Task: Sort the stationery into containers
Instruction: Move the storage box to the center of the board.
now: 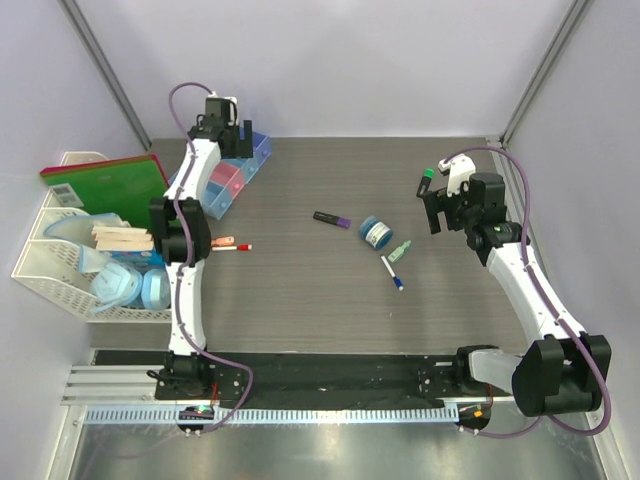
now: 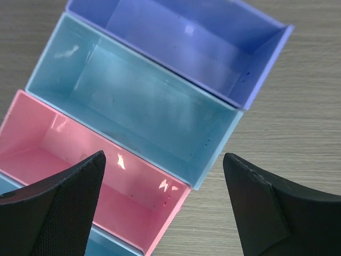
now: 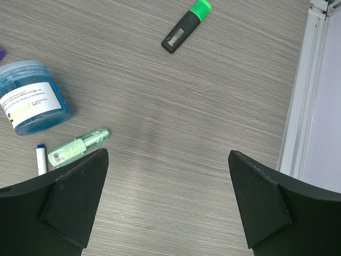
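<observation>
Left gripper (image 2: 162, 156) spread wide over the bins (image 2: 160, 106); right gripper (image 3: 168, 153) wide too, its cam shows the green-capped highlighter (image 3: 186, 26) that's mostly visible overhead.

Row of four joined translucent plastic bins (image 1: 228, 172), blue, pink, blue, purple: far left of table (image 1: 300, 310). Loose mid-table, all lying flat:
- purple-ended black highlighter (image 1: 331, 219)
- round blue jar (image 1: 376, 232)
- green-white bottle (image 1: 399, 250)
- blue-capped white marker (image 1: 392, 273)

Red-capped white marker (image 1: 236, 247) lies left. Green-capped black highlighter (image 3: 186, 26) lies far right, apart.

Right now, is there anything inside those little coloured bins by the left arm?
The purple bin, the light blue bin and the pink bin look empty. The fourth bin is mostly covered by the left end effector, so its inside cannot be seen.
</observation>
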You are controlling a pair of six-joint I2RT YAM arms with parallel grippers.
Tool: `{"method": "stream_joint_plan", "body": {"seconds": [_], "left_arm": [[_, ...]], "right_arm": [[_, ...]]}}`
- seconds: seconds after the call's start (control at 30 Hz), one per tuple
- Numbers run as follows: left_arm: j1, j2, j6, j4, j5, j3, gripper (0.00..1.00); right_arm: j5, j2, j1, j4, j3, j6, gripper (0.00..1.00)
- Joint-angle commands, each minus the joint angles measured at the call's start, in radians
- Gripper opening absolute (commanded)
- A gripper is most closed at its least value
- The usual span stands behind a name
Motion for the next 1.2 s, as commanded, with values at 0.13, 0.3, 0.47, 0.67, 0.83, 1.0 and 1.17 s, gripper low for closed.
{"method": "stream_joint_plan", "body": {"seconds": [0.13, 0.3, 0.47, 0.67, 0.83, 1.0, 1.17], "left_arm": [[-0.029, 0.02, 0.027, 0.017, -0.032, 0.041, 0.91], [-0.05, 0.057, 0.067, 0.034, -0.025, 0.044, 0.92], [-0.073, 0.097, 0.091, 0.047, -0.025, 0.052, 0.92], [-0.093, 0.137, 0.129, 0.06, 0.004, 0.081, 0.93], [-0.116, 0.141, 0.143, 0.064, 0.061, 0.069, 0.93], [-0.148, 0.131, 0.154, 0.065, 0.135, 0.04, 0.92], [-0.202, 0.111, 0.188, 0.064, 0.171, -0.011, 0.91]], "right_arm": [[0.0, -0.028, -0.004, 0.045, -0.005, 0.002, 1.0], [-0.003, -0.04, -0.004, 0.046, -0.016, 0.003, 1.0], [0.0, -0.051, -0.004, 0.049, -0.025, 0.003, 1.0], [0.003, -0.05, -0.003, 0.056, -0.026, 0.003, 1.0], [0.006, -0.048, -0.004, 0.062, -0.034, 0.005, 1.0], [0.011, -0.042, -0.004, 0.065, -0.034, 0.006, 1.0], [0.012, -0.045, -0.004, 0.065, -0.036, 0.008, 1.0]]}}
